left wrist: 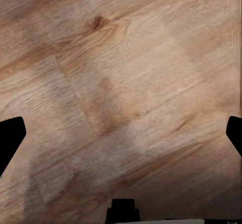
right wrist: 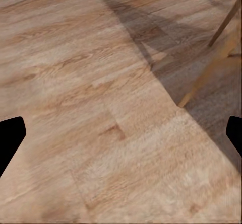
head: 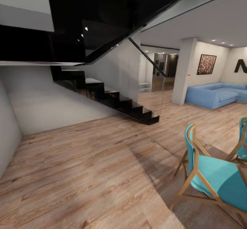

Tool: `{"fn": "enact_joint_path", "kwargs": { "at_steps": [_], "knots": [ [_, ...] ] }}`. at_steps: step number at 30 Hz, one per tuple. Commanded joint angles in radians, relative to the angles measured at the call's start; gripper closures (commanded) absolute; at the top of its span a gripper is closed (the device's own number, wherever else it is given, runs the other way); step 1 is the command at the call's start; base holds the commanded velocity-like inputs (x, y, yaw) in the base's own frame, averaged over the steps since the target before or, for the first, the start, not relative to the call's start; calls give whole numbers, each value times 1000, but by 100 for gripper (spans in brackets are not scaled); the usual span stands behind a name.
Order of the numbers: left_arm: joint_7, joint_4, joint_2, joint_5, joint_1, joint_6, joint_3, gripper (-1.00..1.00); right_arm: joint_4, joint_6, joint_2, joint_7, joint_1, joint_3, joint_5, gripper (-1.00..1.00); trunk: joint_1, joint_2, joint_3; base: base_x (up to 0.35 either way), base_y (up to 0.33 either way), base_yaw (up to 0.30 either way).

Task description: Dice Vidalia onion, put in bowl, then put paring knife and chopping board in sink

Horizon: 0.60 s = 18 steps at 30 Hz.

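I am in an open living area; the kitchen, sink, onion, chopping board, paring knife, bowl and countertop are out of view. My left gripper (left wrist: pixel 121 138) hangs over the light wood floor (left wrist: pixel 126 73), its black fingertips (left wrist: pixel 10 139) wide apart with nothing between them. My right gripper (right wrist: pixel 121 138) is also open over the floor (right wrist: pixel 75 83), its fingertips (right wrist: pixel 10 141) at the picture's two sides and empty.
A black staircase (head: pixel 130 107) descends at centre left beside a grey wall (head: pixel 51 102). A turquoise chair with wooden legs (head: pixel 212 174) stands close at the right; one leg (right wrist: pixel 206 78) is near my right gripper. Beyond a white pillar (head: pixel 183 71) is a blue sofa (head: pixel 216 93).
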Motion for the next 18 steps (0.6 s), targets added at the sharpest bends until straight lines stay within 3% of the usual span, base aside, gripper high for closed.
{"fn": "enact_joint_path", "kwargs": {
  "at_steps": [1, 10, 18],
  "knots": [
    [-1, 0, 0, 0, 0, -1, 1, -100, 0, -2, 0, 0, 0, 0, 0, -100, -1, -1, 0, -316, 0, -197],
    [-1, 2, 0, 0, 0, -1, 1, -100, 0, -2, 1, 0, 0, 0, 0, -100, -1, -1, 9, -316, 0, -194],
    [-1, 3, 0, 0, 0, -1, 1, -100, 0, -2, 1, 0, 0, 0, 0, -100, -1, -1, 17, -207, 0, -193]
  ]
}}
